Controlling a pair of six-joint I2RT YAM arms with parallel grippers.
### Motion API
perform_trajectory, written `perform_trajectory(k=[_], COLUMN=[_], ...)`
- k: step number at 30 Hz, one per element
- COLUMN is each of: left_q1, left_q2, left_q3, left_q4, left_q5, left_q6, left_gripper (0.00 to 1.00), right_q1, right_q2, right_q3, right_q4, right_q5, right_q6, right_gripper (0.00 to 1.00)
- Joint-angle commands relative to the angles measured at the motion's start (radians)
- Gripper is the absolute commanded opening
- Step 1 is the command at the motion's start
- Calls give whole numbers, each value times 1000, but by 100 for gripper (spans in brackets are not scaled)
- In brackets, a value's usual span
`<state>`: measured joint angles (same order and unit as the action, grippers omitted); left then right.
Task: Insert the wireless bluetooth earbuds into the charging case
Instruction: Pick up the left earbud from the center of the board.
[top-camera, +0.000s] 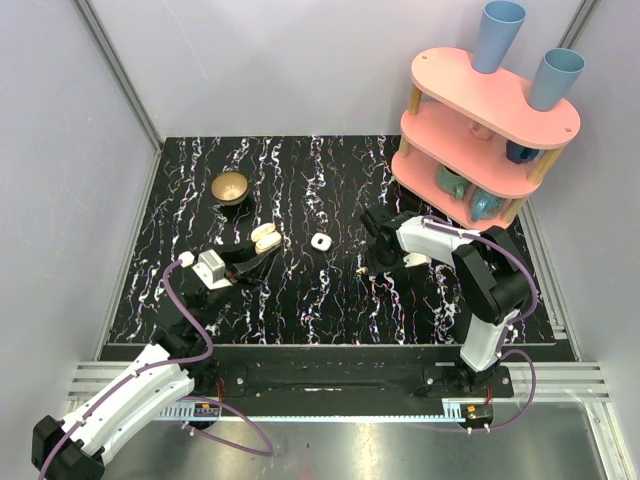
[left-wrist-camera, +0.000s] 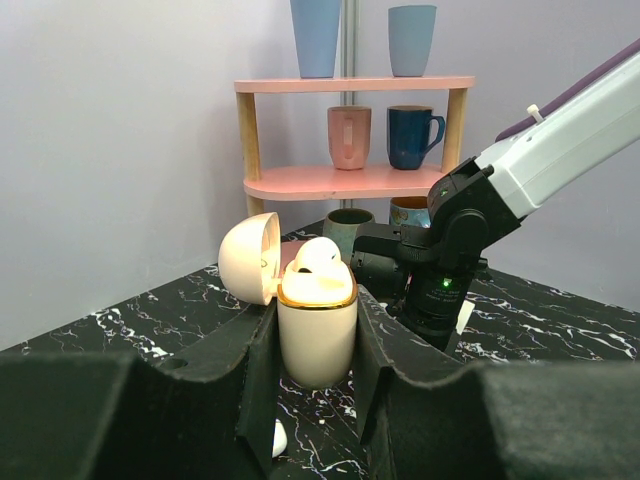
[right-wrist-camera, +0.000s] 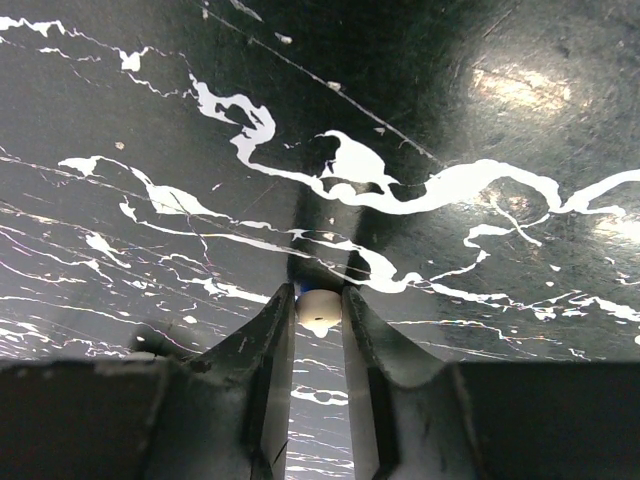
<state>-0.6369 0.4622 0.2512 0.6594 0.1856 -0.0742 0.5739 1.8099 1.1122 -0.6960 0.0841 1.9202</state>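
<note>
**Right gripper pinches a bud on the table; left holds the open case**

The right gripper (right-wrist-camera: 318, 298) points down at the black marbled table (top-camera: 300, 310). Its fingers have closed in on a small white bud (right-wrist-camera: 319, 312), one on each side, with the bud low against the tabletop. In the top view this gripper stands right of the table's middle, in front of the pink shelf (top-camera: 480, 95).

The left gripper (left-wrist-camera: 315, 332) is clamped on the cream case (left-wrist-camera: 318, 325), its fingers pressed against the two sides. The case stands upright, with a gold rim around its mouth and its lid (left-wrist-camera: 250, 258) swung open to the left. A second bud (left-wrist-camera: 318, 255), white, sits in the mouth of the case, its top above the rim. On the table below the case lies a small white piece (left-wrist-camera: 278, 438); whether it is a bud cannot be told.

A closed white case (top-camera: 320, 241) lies on the table between the two grippers, apart from both. A brown bowl (top-camera: 231, 187) sits farther back on the left.

The shelf holds cups and mugs. The face of the pink mug (left-wrist-camera: 349, 137) is too blurred to read.
</note>
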Motion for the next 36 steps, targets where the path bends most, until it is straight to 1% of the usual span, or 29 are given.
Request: perform_trajectory(k=[1, 5, 7, 9, 12, 15, 19, 22, 30, 36], left_q1=[-1, -1, 0, 0, 0, -1, 0, -1, -1, 0], left_q2=[0, 0, 0, 0, 0, 6, 21, 18, 6, -5], left_q3=[2, 3, 3, 5, 8, 0, 14, 19, 13, 14], left_q4=[39, 39, 40, 39, 37, 49, 45, 40, 36, 28], left_q5=[-21, -20, -18, -18, -17, -20, -18, -17, -18, -14], left_q6=[17, 16, 16, 16, 17, 19, 25, 24, 17, 13], left_gripper=[0, 0, 0, 0, 0, 0, 0, 0, 0, 0], right_q1=[-8, -8, -8, -8, -8, -8, -8, -9, -8, -8], right_q2=[8, 0, -4, -7, -12, -14, -15, -17, -41, -92], right_q3=[0, -6, -6, -8, -8, -8, -15, -22, -31, -32], right_q4=[-3, -2, -2, 0, 0, 10, 27, 56, 61, 66], right_q5=[3, 9, 19, 28, 39, 46, 36, 36, 60, 94], right_q6=[11, 11, 7, -6, -24, -49, -49, -73, -127, -177], right_gripper=[29, 28, 25, 20, 18, 15, 11, 0, 0, 0])
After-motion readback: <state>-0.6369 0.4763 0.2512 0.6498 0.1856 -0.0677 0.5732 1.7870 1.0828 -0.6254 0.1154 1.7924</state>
